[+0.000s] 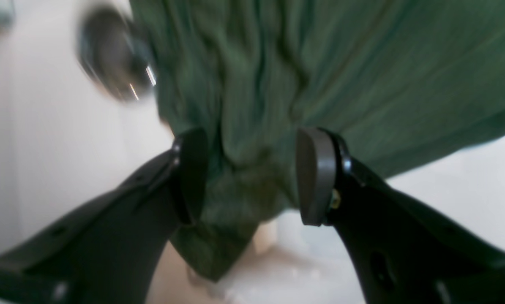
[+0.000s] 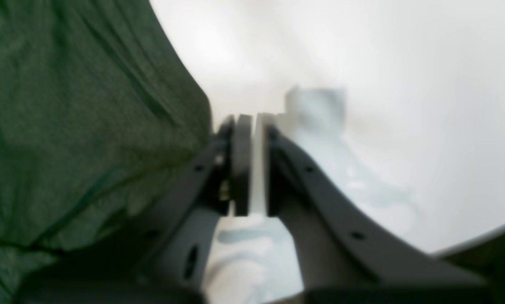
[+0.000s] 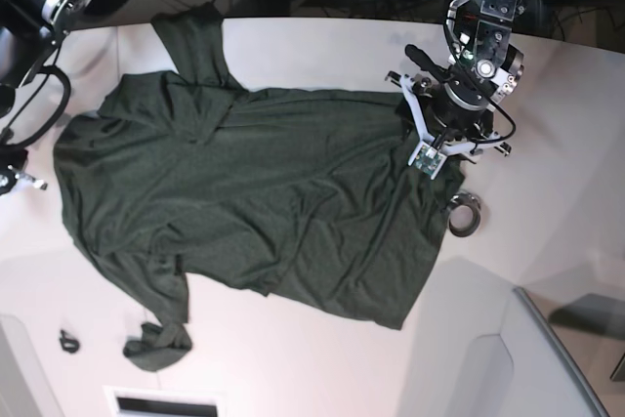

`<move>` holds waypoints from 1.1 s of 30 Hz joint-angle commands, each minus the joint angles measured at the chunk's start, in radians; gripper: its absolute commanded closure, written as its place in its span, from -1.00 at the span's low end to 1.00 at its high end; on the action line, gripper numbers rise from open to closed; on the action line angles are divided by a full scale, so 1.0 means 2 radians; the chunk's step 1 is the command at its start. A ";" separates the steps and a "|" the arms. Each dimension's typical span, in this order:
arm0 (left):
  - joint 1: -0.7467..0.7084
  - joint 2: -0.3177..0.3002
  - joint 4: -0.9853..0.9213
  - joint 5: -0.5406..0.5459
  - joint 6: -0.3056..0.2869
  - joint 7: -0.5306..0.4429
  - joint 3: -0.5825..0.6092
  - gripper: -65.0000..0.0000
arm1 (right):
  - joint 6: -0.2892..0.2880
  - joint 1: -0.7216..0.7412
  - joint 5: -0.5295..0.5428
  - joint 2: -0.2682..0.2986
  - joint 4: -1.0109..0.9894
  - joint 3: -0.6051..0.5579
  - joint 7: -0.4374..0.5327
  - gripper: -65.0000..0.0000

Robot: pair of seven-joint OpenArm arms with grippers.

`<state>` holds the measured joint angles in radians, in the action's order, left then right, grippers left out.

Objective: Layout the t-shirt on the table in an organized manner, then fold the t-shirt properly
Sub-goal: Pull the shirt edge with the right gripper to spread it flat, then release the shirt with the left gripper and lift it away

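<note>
Left gripper (image 1: 252,173) in the left wrist view has its two dark fingers (image 1: 315,177) wide apart, and a bunched fold of the t-shirt (image 1: 320,71) sits in the gap between them. The pads are not squeezing the cloth. A blurry dark ring (image 1: 113,55) lies just beside the t-shirt on the white table (image 1: 45,147).

Next, the right wrist view. The right gripper (image 2: 254,164) has its fingers (image 2: 240,164) almost together, with only a thin slit of light between them. Nothing is in the slit. The t-shirt (image 2: 75,114) is close beside the gripper, on the table (image 2: 404,84).

Last, the base view. The t-shirt (image 3: 264,192) lies spread across the middle of the table (image 3: 322,358), wrinkled, with one sleeve twisted at the near edge. The left gripper (image 3: 435,139) hangs over one side of the t-shirt, next to the ring (image 3: 465,214). The right gripper is at the left edge of the picture, beside the t-shirt. No boxes or bins are on the table.
</note>
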<state>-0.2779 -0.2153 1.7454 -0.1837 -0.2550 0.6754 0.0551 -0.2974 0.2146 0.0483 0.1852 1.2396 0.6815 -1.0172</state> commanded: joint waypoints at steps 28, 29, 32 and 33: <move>0.319 0.093 -0.487 -0.008 0.063 -0.103 0.006 0.02 | -0.001 0.134 0.005 0.083 -0.369 -0.187 0.258 0.51; 0.336 0.093 -0.518 -0.006 0.064 -0.123 0.006 0.02 | -0.001 0.147 0.005 0.088 -0.384 -0.188 0.274 0.51; 0.383 0.103 -0.603 -0.004 0.065 -0.174 0.000 0.02 | -0.001 0.178 0.005 0.102 -0.422 -0.188 0.311 0.51; 0.401 0.103 -0.631 -0.004 0.066 -0.191 0.000 0.02 | -0.001 0.189 0.005 0.106 -0.433 -0.188 0.321 0.51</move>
<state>0.5201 -0.0010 0.4812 -0.1589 -0.1429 0.2283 0.0555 -0.2951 0.5625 0.0513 0.3737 0.3580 0.3042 -0.3946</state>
